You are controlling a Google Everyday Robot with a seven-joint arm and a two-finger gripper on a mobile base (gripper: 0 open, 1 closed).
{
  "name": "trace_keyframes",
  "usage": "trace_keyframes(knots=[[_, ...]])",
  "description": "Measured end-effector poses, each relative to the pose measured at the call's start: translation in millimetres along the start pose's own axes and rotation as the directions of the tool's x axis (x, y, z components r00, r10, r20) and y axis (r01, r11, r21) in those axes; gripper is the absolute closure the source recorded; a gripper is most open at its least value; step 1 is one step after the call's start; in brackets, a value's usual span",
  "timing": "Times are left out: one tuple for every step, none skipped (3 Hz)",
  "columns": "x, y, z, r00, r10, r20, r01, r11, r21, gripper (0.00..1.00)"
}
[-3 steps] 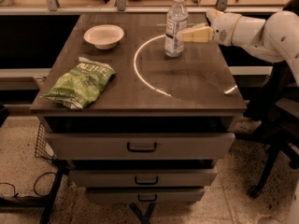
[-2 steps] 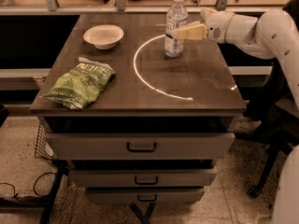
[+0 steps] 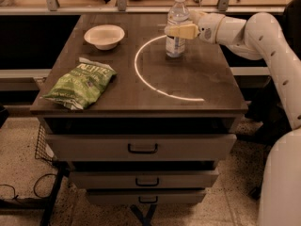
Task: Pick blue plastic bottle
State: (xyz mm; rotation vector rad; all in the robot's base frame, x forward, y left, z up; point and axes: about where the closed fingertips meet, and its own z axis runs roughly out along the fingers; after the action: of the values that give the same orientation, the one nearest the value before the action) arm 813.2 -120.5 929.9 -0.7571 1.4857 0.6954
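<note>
The blue plastic bottle (image 3: 175, 46) is standing upright on the far half of the table (image 3: 211, 79). The gripper (image 3: 173, 30) is reaching around its upper part; whether it is already squeezing, I cannot tell.

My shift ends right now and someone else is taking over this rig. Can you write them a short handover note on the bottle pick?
Gripper: reaches in from the right at label height and overlaps the front of the blue plastic bottle. Whether it has a firm hold cannot be told.
Bottle: upright on the table, far side, not lifted.
Done: approach to the bottle.
Left: make sure it is grasped, then lift.
Also on the table: white bowl far left, green chip bag near left.
</note>
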Motion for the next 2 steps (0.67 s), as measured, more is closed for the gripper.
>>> trace_keyframes(knots=[[0.5,1.6,3.2,1.000,0.002,0.000,-0.002,1.0000,-0.004,0.39],[0.9,3.8,6.4,1.000,0.002,0.000,-0.002,1.0000,-0.010,0.64]])
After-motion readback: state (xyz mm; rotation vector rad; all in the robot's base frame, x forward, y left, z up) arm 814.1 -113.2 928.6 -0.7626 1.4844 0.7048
